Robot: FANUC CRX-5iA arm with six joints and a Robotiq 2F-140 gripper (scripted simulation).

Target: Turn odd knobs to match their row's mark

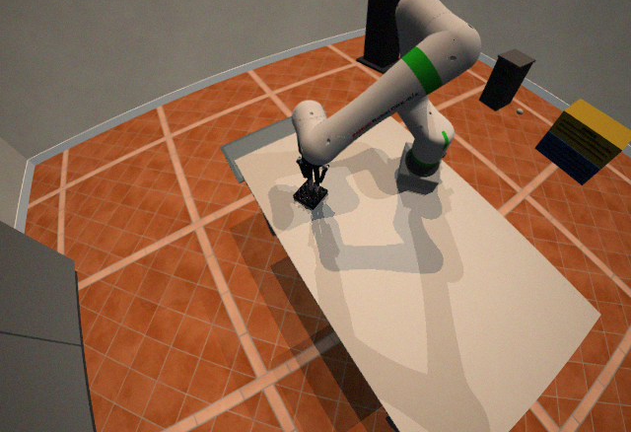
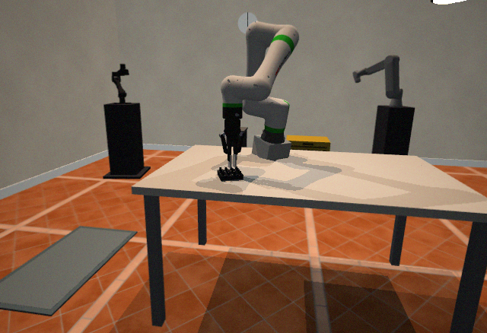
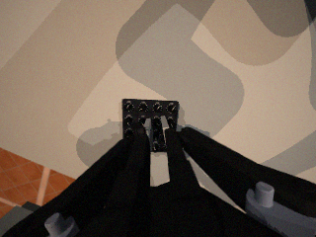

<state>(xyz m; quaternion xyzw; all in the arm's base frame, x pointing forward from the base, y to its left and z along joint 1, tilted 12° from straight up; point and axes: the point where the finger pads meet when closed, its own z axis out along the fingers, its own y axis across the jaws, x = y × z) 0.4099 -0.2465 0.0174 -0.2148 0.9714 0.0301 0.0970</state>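
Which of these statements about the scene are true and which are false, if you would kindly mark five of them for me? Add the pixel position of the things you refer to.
1. The knob box (image 1: 302, 199) (image 2: 230, 176) (image 3: 125, 115) is on the table (image 1: 489, 244) (image 2: 354, 199) (image 3: 35, 59). True.
2. The fingers (image 1: 313, 186) (image 2: 232, 165) point sideways, away from the knob box. False: they point down at it.
3. The arm's base block (image 1: 417, 184) (image 2: 259, 150) stands on the floor. False: it stands on the table.
4. The arm (image 1: 372, 96) (image 2: 271, 64) has green bands. True.
5. The yellow-topped box (image 1: 598, 118) (image 2: 308, 139) sits on the table. False: it is off the table, beyond it in the exterior view.
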